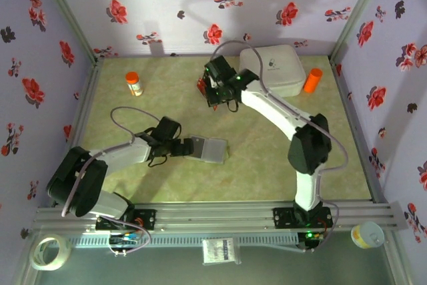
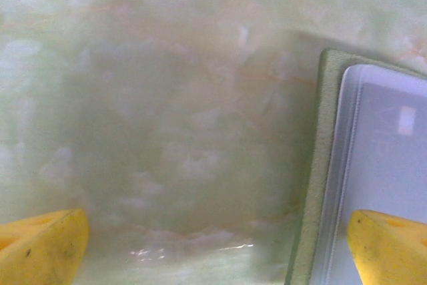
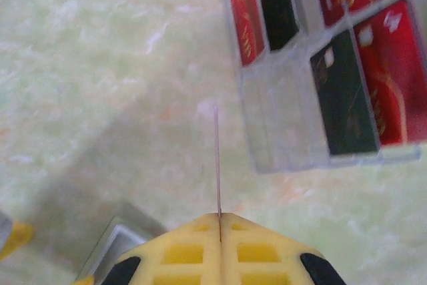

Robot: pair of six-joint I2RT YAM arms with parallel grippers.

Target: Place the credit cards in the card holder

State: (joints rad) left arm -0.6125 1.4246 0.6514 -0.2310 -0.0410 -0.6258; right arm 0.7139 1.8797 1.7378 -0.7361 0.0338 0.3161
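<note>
right wrist: right tool (image 3: 219, 220) clamps a credit card (image 3: 217, 158); left tool (image 2: 213, 248) spread wide over card holder (image 2: 325, 138).

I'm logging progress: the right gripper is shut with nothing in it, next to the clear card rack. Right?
No. The right gripper is shut on a card, seen edge-on in the right wrist view. It is indeed next to the clear rack.

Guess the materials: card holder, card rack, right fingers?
Card holder: olive outside looks matte and soft, likely fabric or felt; grey inside is smooth, probably plastic film. Card rack: clear rigid plastic, table shows through. Right gripper, its fingers shut on a card: matte yellow with moulded pockets, plastic or rubber, can't tell which.
</note>
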